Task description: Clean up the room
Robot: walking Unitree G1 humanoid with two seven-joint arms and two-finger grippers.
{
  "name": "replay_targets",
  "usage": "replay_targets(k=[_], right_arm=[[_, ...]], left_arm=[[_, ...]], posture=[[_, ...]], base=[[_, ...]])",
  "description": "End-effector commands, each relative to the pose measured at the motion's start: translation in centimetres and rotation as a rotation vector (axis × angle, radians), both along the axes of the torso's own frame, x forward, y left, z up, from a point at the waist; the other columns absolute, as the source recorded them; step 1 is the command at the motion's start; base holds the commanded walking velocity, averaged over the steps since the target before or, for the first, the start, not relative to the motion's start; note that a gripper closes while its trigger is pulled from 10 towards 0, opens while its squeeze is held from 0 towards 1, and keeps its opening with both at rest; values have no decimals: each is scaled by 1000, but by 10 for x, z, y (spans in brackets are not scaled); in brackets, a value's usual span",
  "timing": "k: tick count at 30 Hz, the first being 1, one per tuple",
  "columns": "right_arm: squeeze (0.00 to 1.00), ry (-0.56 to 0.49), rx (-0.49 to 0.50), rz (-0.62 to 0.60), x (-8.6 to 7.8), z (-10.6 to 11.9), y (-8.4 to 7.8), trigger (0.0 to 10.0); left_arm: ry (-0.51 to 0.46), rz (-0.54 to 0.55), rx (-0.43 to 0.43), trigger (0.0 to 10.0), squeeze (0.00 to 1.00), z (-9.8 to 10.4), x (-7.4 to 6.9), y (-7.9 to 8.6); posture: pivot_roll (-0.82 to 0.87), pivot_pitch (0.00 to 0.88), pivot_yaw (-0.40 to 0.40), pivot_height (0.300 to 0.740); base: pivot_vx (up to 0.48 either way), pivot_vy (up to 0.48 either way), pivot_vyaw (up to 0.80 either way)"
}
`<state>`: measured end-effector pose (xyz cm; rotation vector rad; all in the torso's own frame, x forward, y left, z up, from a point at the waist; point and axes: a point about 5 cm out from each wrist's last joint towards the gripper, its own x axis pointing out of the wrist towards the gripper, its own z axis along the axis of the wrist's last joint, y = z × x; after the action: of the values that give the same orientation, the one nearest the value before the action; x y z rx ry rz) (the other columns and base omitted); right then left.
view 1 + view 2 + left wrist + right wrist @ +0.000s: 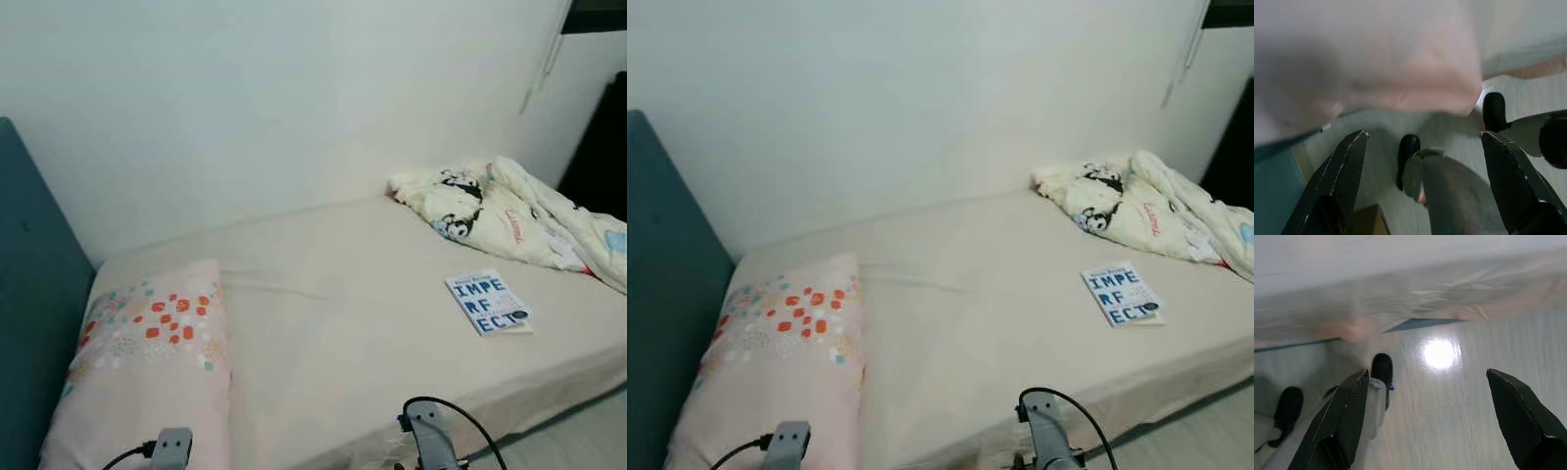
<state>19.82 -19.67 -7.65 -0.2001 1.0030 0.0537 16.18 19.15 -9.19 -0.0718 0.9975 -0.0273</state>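
Observation:
A bed (353,323) with a cream sheet lies before me. On it, at the left, rests a pink pillow (152,362) with orange and teal dots. A white and blue book (487,303) lies flat near the right front edge. A crumpled cartoon-print blanket (509,215) is heaped at the far right. My left gripper (1425,181) hangs open below the bed's edge, over the floor. My right gripper (1435,421) also hangs open above the floor, with nothing between its fingers. Both wrists (431,441) peek in at the bottom of the eye views.
A teal headboard (29,294) stands at the left. A white wall (294,98) runs behind the bed. Pale wood floor (1449,396) shows beside the bed, with my own black feet (1382,372) on it. A dark opening (602,147) is at the far right.

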Motion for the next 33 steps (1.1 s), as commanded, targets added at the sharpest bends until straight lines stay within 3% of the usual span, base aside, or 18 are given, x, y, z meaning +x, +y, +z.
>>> replay_targets(k=[1,18,33], right_arm=[[0,18,-8,20,-3,-2,4,10000],[0,38,-19,19,-10,-6,4,10000],[0,45,-23,21,-13,-7,4,10000]], left_arm=[[12,4,6,10000,0,-1,-1,0],[5,1,15,10000,0,2,5,4],[21,-2,14,10000,0,0,0,3]], posture=[[-29,0,-3,740],[-33,0,3,740],[-37,0,6,740]], base=[[0,-480,0],[0,-480,0],[0,-480,0]])
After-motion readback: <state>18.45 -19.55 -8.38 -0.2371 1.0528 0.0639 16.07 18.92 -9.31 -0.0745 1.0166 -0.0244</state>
